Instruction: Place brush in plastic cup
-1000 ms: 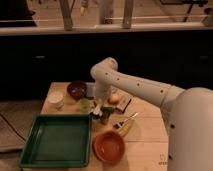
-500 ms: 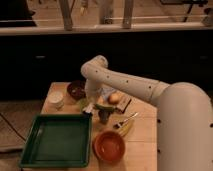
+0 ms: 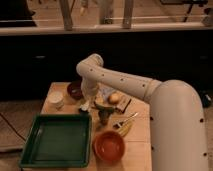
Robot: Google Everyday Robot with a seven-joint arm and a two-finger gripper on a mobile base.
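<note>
My gripper (image 3: 88, 101) hangs down from the white arm at the table's back left, just right of a dark bowl (image 3: 75, 90). The small pale object (image 3: 84, 107) at its lower end is its own fingertip. I cannot make out the brush; it may be hidden behind the wrist or in the gripper.
A white cup (image 3: 56, 99) stands at the left edge. A green tray (image 3: 35, 150) fills the front left, with an orange bowl (image 3: 109, 145) to its right. A grey metal cup (image 3: 103, 116), a greenish item (image 3: 100, 103), an onion (image 3: 115, 98) and a yellow paintbrush (image 3: 125, 123) lie mid-table.
The arm's elbow and wrist have swung left, bringing the gripper from mid-table down beside the dark bowl.
</note>
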